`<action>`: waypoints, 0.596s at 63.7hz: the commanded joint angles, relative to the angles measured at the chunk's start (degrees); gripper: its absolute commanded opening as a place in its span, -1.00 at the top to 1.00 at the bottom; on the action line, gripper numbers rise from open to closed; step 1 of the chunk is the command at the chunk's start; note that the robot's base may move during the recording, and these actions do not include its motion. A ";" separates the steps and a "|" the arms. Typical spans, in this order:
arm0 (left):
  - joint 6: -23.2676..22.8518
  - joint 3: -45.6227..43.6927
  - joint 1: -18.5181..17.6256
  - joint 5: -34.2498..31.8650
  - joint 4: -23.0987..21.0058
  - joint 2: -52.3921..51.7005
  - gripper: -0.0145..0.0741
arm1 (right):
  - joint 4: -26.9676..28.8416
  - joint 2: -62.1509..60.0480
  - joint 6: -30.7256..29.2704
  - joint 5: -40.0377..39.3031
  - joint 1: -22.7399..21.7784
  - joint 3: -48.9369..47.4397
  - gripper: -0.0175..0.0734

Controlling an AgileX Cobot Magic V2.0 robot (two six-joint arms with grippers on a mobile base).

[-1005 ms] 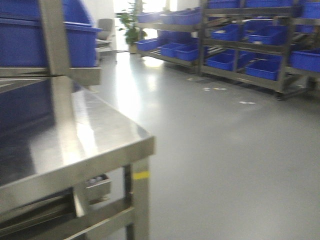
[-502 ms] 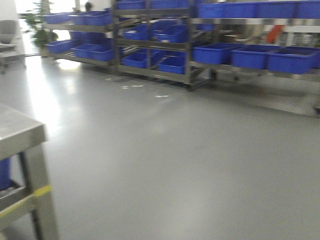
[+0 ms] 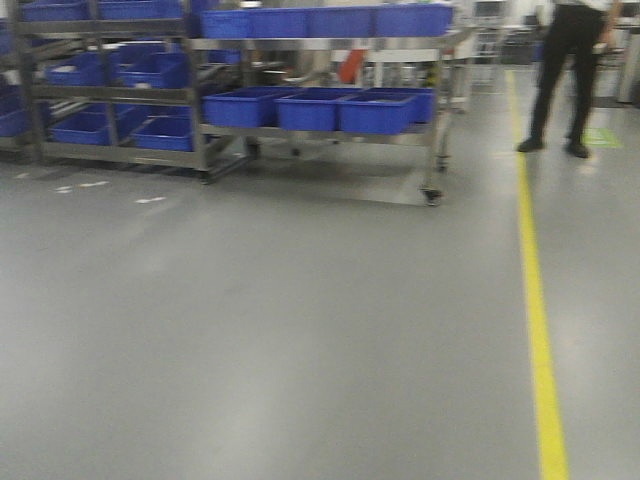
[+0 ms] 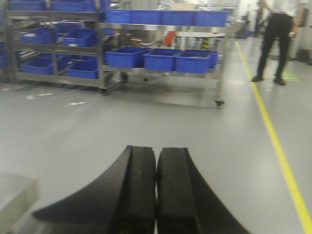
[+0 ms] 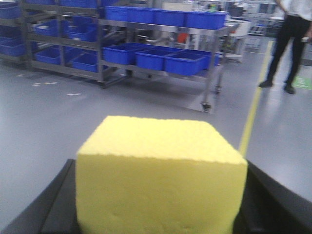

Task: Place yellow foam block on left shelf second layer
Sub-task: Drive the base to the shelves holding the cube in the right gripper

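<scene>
Table gone from front view, bin rack point(image 3: 437, 100) now ahead | left fingers point(image 4: 141, 190) together, empty | right fingers point(image 5: 53, 207) clamped on yellow foam block point(image 5: 161, 170), well short of rack | my worry: base swing works soft foam loose, or nears person point(image 3: 562, 70) beside rack.

Readable text: nothing is coming through legibly in any of the three views.
Green floor patch point(image 3: 601, 137): lying far right, beside the feet of the person point(image 3: 566, 70); blur is hiding whatever it is carrying.
White floor marks point(image 3: 150, 200): sitting far left in front of the shelving point(image 3: 198, 100); too smeared to tell as characters.
Blue bins point(image 3: 310, 110): their fronts are showing only as blurred colour.
</scene>
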 commanded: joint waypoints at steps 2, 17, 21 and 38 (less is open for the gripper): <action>-0.22 1.48 -0.07 -4.98 -0.42 0.21 0.36 | -0.55 0.31 -0.53 -5.02 -0.45 -1.37 -0.10; -0.22 1.48 -0.07 -4.98 -0.42 0.21 0.36 | -0.55 0.31 -0.53 -5.02 -0.45 -1.37 -0.10; -0.22 1.48 -0.07 -4.98 -0.42 0.21 0.36 | -0.55 0.31 -0.53 -5.02 -0.45 -1.37 -0.10; -0.22 1.48 -0.07 -4.66 -0.42 0.21 0.36 | -0.55 0.31 -0.53 -5.02 -0.45 -1.37 -0.10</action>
